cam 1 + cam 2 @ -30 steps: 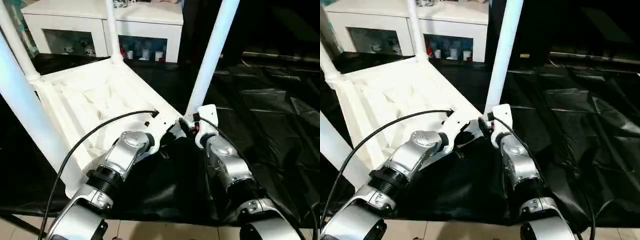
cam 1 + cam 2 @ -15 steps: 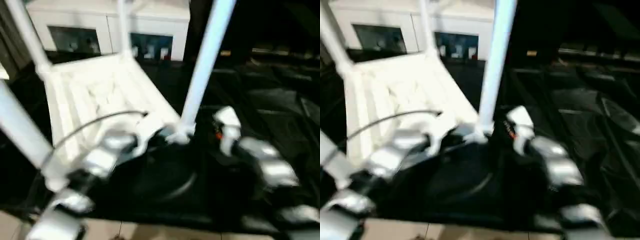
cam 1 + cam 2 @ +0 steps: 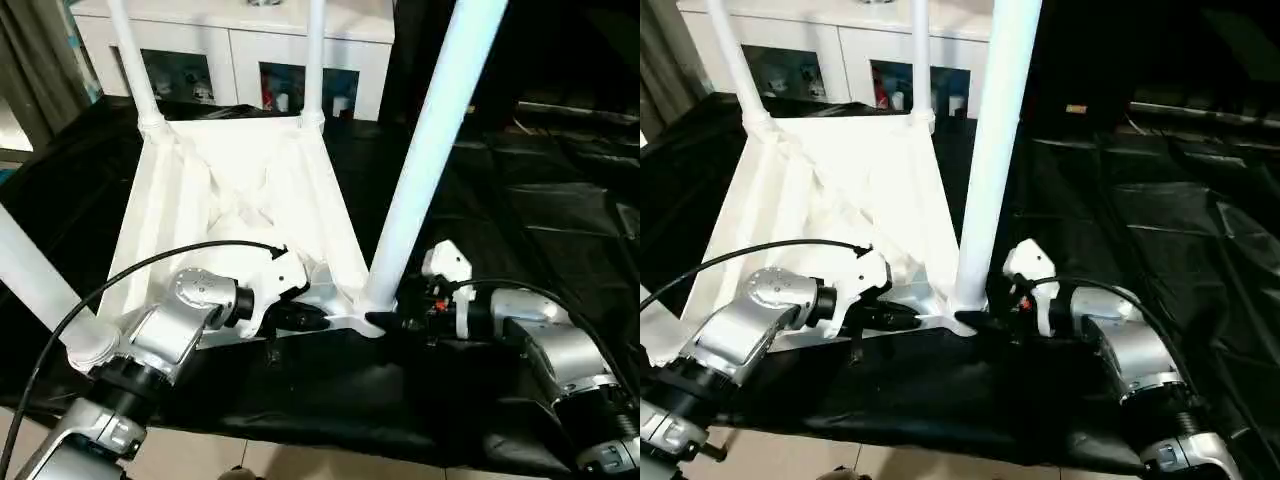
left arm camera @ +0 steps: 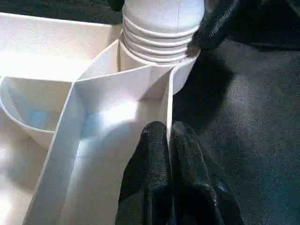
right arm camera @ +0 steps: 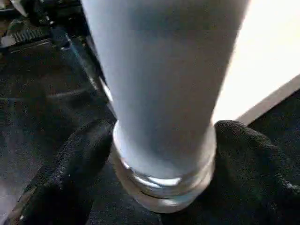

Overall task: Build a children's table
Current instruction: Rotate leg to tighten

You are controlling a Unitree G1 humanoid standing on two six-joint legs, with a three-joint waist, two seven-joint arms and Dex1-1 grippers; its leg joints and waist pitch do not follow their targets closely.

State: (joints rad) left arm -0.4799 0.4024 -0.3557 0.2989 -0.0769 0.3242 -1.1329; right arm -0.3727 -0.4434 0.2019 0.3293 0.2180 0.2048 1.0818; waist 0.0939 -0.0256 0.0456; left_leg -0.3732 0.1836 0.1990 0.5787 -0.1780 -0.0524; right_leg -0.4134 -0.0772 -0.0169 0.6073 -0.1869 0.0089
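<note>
The children's table lies upside down on black sheeting, its white ribbed tabletop (image 3: 230, 200) facing up with four white legs standing in the corner sockets. My left gripper (image 3: 305, 318) is shut on the thin near rim wall (image 4: 164, 89) of the tabletop, just beside the near right socket. My right gripper (image 3: 385, 320) reaches in from the right. Its black fingers (image 5: 70, 173) hug the base of the near right leg (image 3: 430, 140) on both sides, right above the socket. Two far legs (image 3: 315, 60) and the near left leg (image 3: 30, 270) stand untouched.
A white cabinet with glass doors (image 3: 250, 50) stands behind the table. Crinkled black sheeting (image 3: 560, 200) covers the ground to the right. Pale floor (image 3: 300, 465) shows along the near edge, and a grey curtain (image 3: 40, 60) hangs at the far left.
The whole view has swung and blurred in between. My right arm came off the leg's near side and now reaches its base from the right. The left gripper stays on the rim.
</note>
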